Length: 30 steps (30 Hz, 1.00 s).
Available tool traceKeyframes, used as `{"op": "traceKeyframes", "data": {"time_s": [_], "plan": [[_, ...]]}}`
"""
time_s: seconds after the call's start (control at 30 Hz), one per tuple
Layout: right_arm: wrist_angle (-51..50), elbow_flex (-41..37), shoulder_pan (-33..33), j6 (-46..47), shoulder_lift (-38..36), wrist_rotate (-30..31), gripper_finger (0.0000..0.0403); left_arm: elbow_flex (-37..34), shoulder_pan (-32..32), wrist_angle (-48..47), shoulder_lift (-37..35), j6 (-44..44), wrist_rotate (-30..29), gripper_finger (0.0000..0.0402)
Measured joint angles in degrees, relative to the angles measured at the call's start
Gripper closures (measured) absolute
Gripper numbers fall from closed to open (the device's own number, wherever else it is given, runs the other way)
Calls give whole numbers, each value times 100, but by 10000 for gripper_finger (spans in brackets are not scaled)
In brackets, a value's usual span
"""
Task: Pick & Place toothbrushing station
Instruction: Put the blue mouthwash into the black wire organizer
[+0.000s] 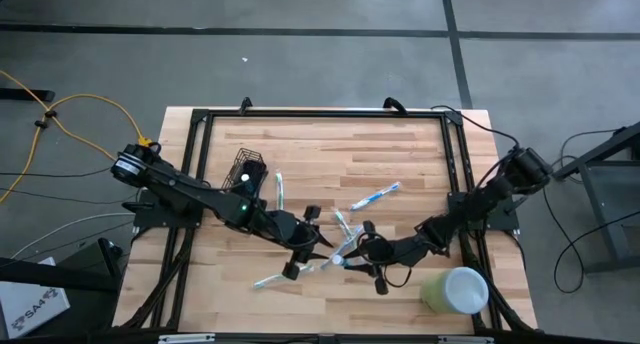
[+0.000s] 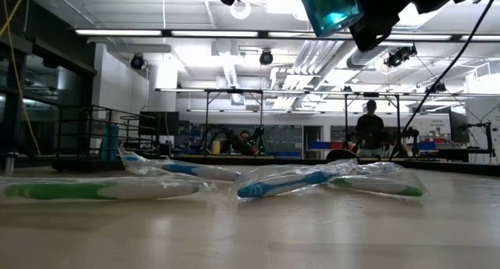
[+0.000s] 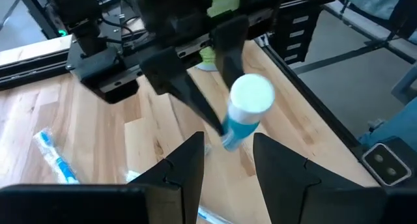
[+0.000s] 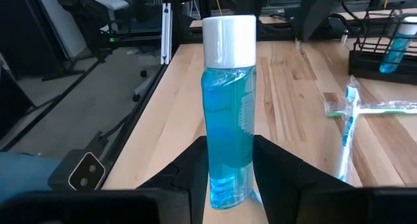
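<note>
Toothbrushing station (image 1: 248,170), the small black wire-mesh holder, sits on the wooden table (image 1: 400,144) toward its back-left part, close beside the left arm and just inside the black frame (image 1: 320,114) that borders the tabletop. In the right wrist view it stands upright with its open top up, and a blue item (image 4: 391,51) leans inside it; its outline from above sits skewed to the table edges.

Wrapped toothbrushes lie around it: one (image 1: 280,189) just beside it on the side toward the table's middle, another (image 1: 376,196) further right, one (image 1: 345,224) near the centre, and one (image 1: 268,280) toward the front. From table height their clear wrappers show green (image 2: 94,189) and blue (image 2: 289,181) handles lying flat.

Between the holder and the front of the table the two arms meet. The right gripper (image 4: 228,178) is clamped on a blue mouthwash bottle (image 4: 228,120) with a white cap, held above the tabletop, cap pointing toward the left arm. The print on the bottle cannot be read. The left gripper (image 3: 228,142) hovers facing that cap, fingers apart with nothing between them.

A pale green cup (image 1: 456,290) stands at the front right, well apart from the holder. Beyond the table a person (image 2: 369,127) stands and another (image 2: 244,140) sits.
</note>
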Motion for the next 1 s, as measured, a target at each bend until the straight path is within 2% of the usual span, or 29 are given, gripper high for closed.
{"op": "traceKeyframes", "data": {"time_s": [0.6,1.0], "plan": [[239,0,0,164,27,-195,298,-7,-193,297,518,-39,36,275],[771,0,37,288,618,-243,298,-7,-193,450,514,46,112,275]]}}
